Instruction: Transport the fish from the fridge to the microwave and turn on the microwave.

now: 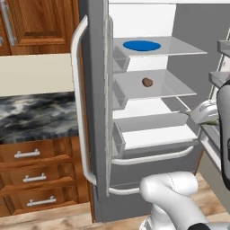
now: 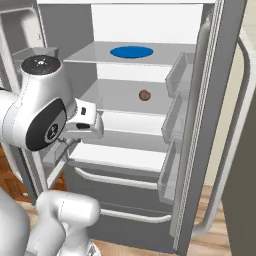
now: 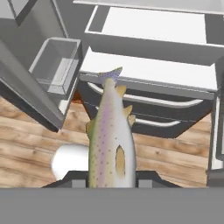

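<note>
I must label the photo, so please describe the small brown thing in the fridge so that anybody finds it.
In the open fridge, look at the middle clear shelf, below the blue plate. The brown lump lies alone there: small, round and dark, not flat and blue.

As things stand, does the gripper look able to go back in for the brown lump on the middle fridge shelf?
Probably not yet. The way looks free: the fridge stands open and the brown lump sits alone on its shelf. But the gripper is shut on the fish, leaving no free fingers.

arm (image 2: 35,107): you're looking at glossy white rounded shells | joints: showing dark grey round caps | hand (image 2: 82,122): sporting small black slots, pretty chunky
</note>
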